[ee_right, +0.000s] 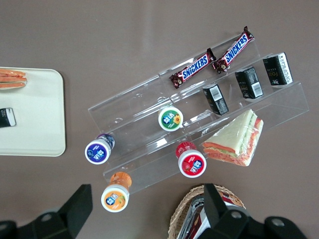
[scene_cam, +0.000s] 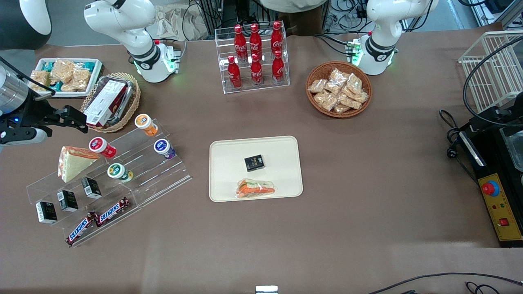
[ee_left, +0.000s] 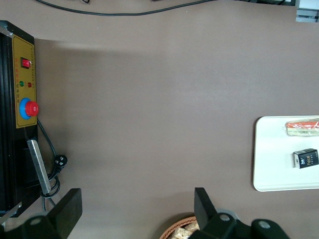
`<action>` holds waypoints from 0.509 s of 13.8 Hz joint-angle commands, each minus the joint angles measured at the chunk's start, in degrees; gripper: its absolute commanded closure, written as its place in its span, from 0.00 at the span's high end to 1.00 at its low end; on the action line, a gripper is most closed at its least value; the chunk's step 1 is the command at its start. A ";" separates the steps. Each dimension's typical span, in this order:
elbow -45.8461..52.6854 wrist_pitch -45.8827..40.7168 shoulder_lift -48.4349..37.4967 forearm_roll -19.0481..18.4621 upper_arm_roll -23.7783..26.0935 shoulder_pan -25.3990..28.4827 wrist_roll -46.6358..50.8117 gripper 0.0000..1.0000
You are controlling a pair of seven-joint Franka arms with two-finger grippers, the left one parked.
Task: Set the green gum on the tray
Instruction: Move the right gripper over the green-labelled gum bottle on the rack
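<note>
The green gum (scene_cam: 118,172) (ee_right: 170,118), a small bottle with a green-rimmed white lid, stands on the middle step of a clear acrylic stand (scene_cam: 155,175). The cream tray (scene_cam: 229,151) (ee_right: 35,99) (ee_left: 274,149) lies at the table's middle and holds a small black box (scene_cam: 254,163) and a wrapped sandwich (scene_cam: 255,188). My gripper (scene_cam: 79,120) (ee_right: 147,209) hangs open and holds nothing. It is well above the table at the working arm's end, beside the woven basket and farther from the front camera than the gum.
Red-lidded (scene_cam: 101,147), orange-lidded (scene_cam: 145,123) and purple-lidded (scene_cam: 164,148) bottles share the stand with a sandwich (scene_cam: 71,161), black boxes and Snickers bars (scene_cam: 112,211). A woven basket with a box (scene_cam: 112,102), a snack dish (scene_cam: 65,75), a cola rack (scene_cam: 255,57) and a snack basket (scene_cam: 339,90) stand farther back.
</note>
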 commanded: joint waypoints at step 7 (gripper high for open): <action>0.63 1.20 1.21 0.09 -0.18 -0.53 -4.33 1.00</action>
